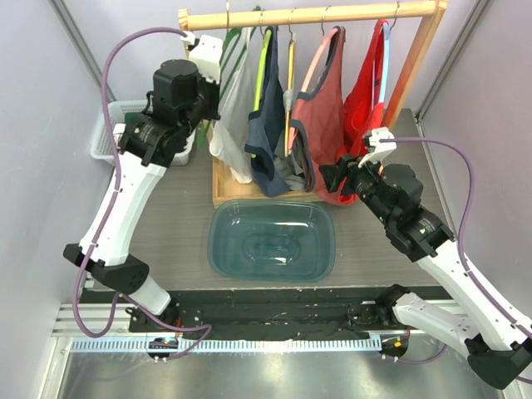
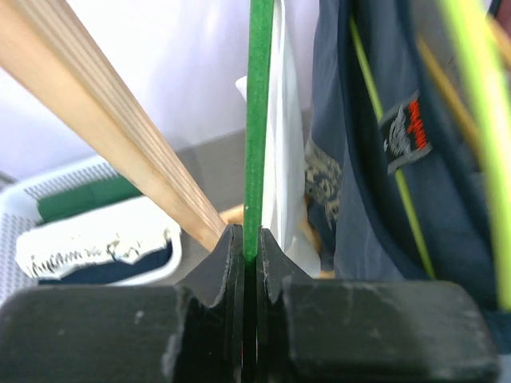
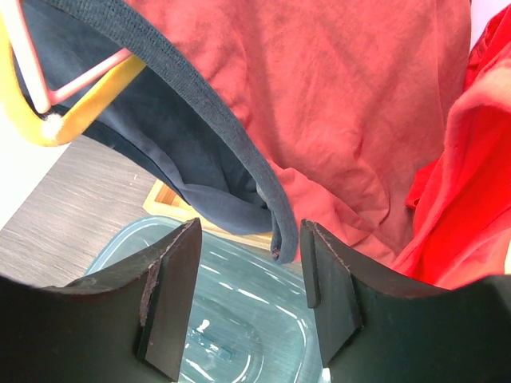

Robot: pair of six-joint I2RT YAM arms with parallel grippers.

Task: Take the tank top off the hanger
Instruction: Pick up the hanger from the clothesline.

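Observation:
Several tank tops hang on hangers from a wooden rail (image 1: 307, 14). My left gripper (image 1: 219, 60) (image 2: 249, 239) is up near the rail's left end, shut on the thin green hanger (image 1: 234, 46) (image 2: 257, 120) that carries the white tank top (image 1: 235, 108) (image 2: 283, 159). My right gripper (image 1: 330, 179) (image 3: 247, 231) is open at the bottom of the salmon tank top (image 1: 324, 108) (image 3: 343, 96). That top's dark-trimmed hem (image 3: 239, 152) dips just above the gap between the fingers, close to the right finger. A navy tank top (image 1: 270, 125) (image 2: 375, 159) hangs between the two.
A teal plastic bin (image 1: 273, 241) (image 3: 239, 319) sits on the table below the clothes. The rack's wooden base (image 1: 220, 187) is behind it. A bright red tank top (image 1: 370, 83) (image 3: 471, 183) hangs rightmost. A white basket (image 1: 108, 133) (image 2: 96, 247) stands at the far left.

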